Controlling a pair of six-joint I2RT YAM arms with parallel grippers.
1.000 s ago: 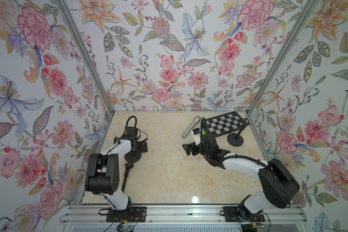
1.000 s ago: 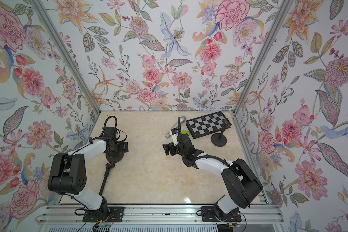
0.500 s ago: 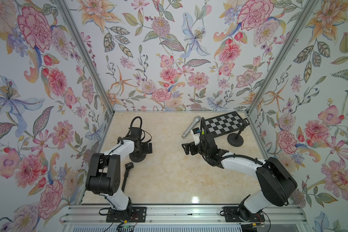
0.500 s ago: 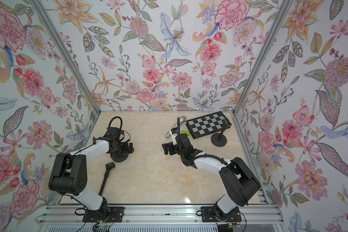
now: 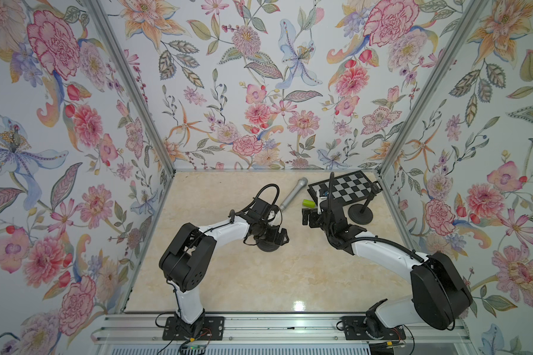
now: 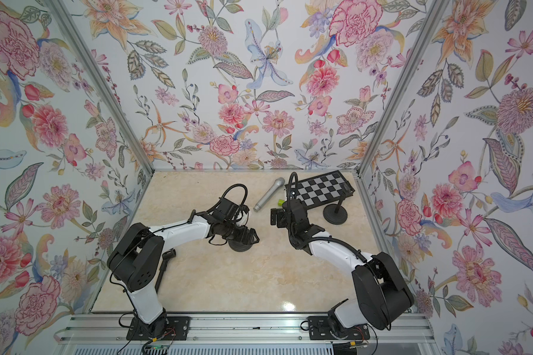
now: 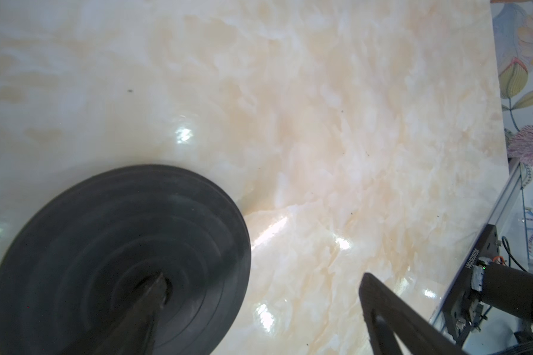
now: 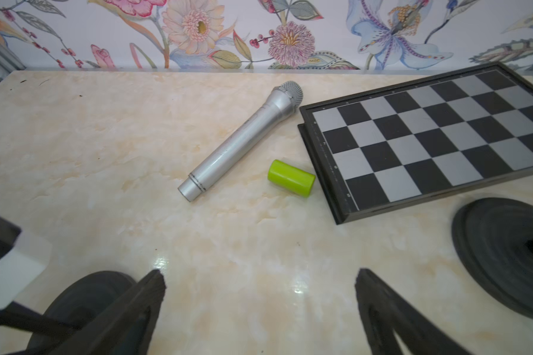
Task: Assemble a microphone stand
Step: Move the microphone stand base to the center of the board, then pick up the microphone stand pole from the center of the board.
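A black round stand base (image 5: 266,246) (image 6: 240,246) lies near the table's middle, under my left gripper (image 5: 274,236) (image 7: 262,280). That gripper is open; in the left wrist view one finger (image 7: 150,310) rests at the centre hole of the base (image 7: 105,246), the other over bare table. In a top view a black pole (image 6: 163,268) lies by the left arm's elbow. The silver microphone (image 5: 293,193) (image 8: 243,138) lies at the back. My right gripper (image 5: 308,216) (image 8: 259,284) hovers open and empty in front of it.
A green cylinder (image 8: 291,177) lies between the microphone and a chessboard (image 5: 351,187) (image 8: 428,138) at the back right. A second black base with an upright pole (image 5: 361,213) stands in front of the board. Flowered walls close three sides.
My left gripper has swung right from near the left wall toward the middle, and the black base has moved with it. The pole stayed behind. The right arm moved less far.
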